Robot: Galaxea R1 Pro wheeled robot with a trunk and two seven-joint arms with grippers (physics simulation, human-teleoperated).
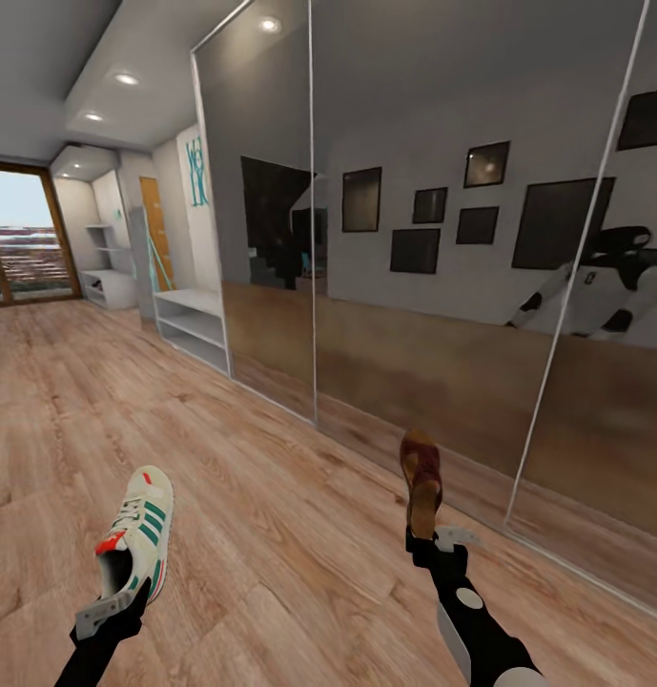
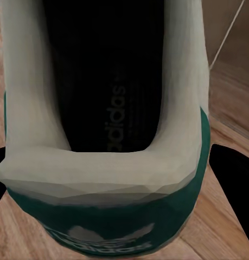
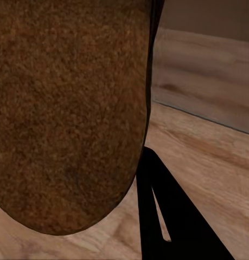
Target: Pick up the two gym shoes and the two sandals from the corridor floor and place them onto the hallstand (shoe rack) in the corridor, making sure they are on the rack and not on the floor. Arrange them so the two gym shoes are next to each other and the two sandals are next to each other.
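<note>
1. Overhead, wood-plank corridor floor (image 1: 271, 534) runs beside a mirrored wall (image 1: 414, 239); far off stands the white hallstand (image 1: 190, 324).
2. Left gripper (image 1: 113, 611) has its fingers clamped on a gym shoe (image 1: 137, 544) at the heel, held above the floor.
3. Right gripper (image 1: 438, 544) has its fingers clamped on a brown sandal (image 1: 421, 477), toe pointing up.

We count one gym shoe (image 1: 137, 539), cream-white with green stripes; one dark-brown sandal (image 1: 422, 482); two grippers, left (image 1: 109, 611) and right (image 1: 441, 544); two pale shelf units (image 1: 190, 324) (image 1: 107, 284) along the wall; three lit ceiling lights (image 1: 126, 78).
</note>
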